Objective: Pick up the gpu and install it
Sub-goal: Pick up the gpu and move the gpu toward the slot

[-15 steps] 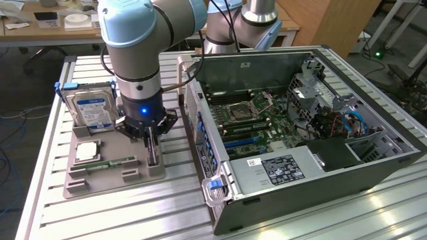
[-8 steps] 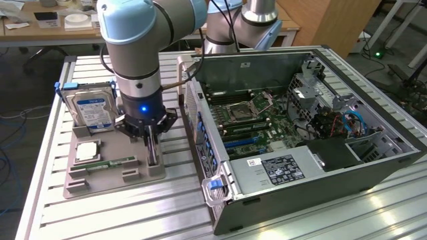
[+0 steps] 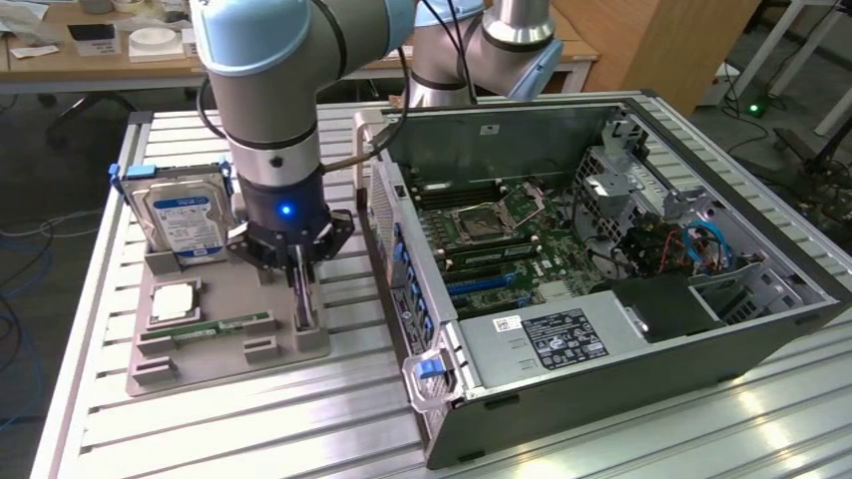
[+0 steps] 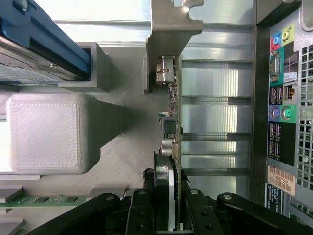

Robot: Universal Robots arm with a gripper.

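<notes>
Here the gripper (image 3: 295,261) (image 4: 168,185) pinches the gpu (image 3: 306,301) (image 4: 171,112) by its upper edge. It stands on edge in the grey tray (image 3: 226,351) on the surface (image 3: 266,429), between the hard drive (image 3: 187,220) and the open case (image 3: 600,329).

The gpu (image 4: 172,105) is seen as a green circuit-board edge fitted with a dull, bare silver metal bracket (image 4: 168,29). The gripper (image 4: 168,182) is finished in matt black. The tray (image 4: 44,132) is made of matt grey plastic, ribbed with fine printed lines. The table (image 3: 200,439) is built of brushed aluminium slats, on which bright reflections are thrown. The computer case (image 3: 639,384) is clad in dark painted sheet metal. A glossy blue-white label is borne by the hard drive (image 3: 187,225). The arm (image 3: 266,110) is cased in smooth grey metal with pale blue caps.
</notes>
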